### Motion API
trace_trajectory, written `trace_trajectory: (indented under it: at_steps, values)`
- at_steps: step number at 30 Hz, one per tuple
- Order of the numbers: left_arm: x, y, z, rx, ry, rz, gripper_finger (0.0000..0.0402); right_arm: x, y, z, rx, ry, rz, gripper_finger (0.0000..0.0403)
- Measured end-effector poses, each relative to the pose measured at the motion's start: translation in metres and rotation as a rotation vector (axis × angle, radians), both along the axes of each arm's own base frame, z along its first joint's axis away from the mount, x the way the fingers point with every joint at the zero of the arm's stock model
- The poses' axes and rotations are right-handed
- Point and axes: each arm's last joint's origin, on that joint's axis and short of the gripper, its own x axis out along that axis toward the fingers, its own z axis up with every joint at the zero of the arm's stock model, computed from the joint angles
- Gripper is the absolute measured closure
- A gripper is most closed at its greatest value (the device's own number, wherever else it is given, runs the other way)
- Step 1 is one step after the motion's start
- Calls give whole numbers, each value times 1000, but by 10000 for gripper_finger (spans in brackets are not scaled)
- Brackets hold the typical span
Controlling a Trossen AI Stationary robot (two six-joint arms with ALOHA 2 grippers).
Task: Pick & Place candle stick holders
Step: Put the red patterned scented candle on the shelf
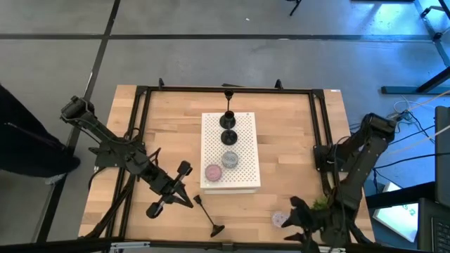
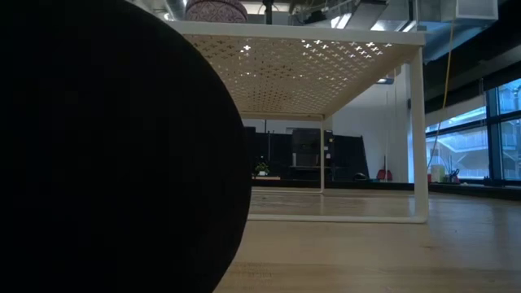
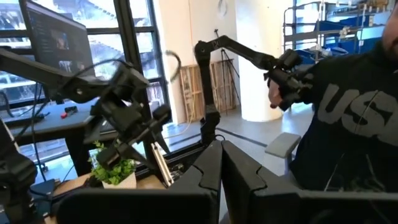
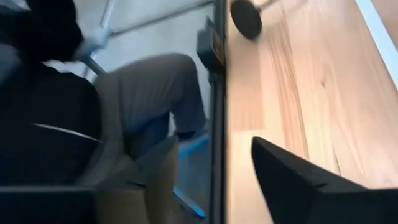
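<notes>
On the wooden table (image 1: 295, 133), white perforated board (image 1: 230, 151) at centre, carrying 4 holders in a row: black stemmed holder (image 1: 228, 117) farthest back, a second black holder (image 1: 229, 137) just in front of it, grey puck (image 1: 230, 159) next, pink puck (image 1: 213, 171) nearest the front and slightly toward the left arm's side. Off the board, a third black candle stick holder (image 1: 209, 216) lying tipped over on the wood near the front edge, round base toward the edge, thin stem pointing back toward the left gripper (image 1: 167, 199). Left gripper held high above the table, fingers clenched together with nothing between them in the left wrist view. Lavender puck (image 1: 280, 219) on the wood at the front right, close to the small green plant (image 1: 320, 204). Right gripper (image 1: 299, 218) well up over that corner beside the lavender puck, fingers parted and empty in the right wrist view. Person in dark clothing (image 3: 354, 118) beyond the table in the wrist views.
</notes>
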Motion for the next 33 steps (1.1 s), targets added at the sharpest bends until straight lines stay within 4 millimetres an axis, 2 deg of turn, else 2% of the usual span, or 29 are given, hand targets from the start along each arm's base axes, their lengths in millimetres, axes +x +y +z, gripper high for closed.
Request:
trace_trajectory:
  at_steps: [7,11,15,20,27,33]
  values:
    - [0,0,0,2,-2,3,400,0,14,-32,-104,41,-3,111]
    - [0,0,0,9,-6,4,398,3,17,-58,-193,138,26,77]
    - [0,0,0,9,-5,4,400,8,11,-79,-275,263,30,54]
    - [0,0,0,10,-5,4,399,13,2,-81,-316,310,0,39]
    - [0,0,-1,16,4,4,398,17,1,-81,-283,339,3,40]
    - [0,0,-1,18,7,5,398,25,5,-63,-315,399,47,40]
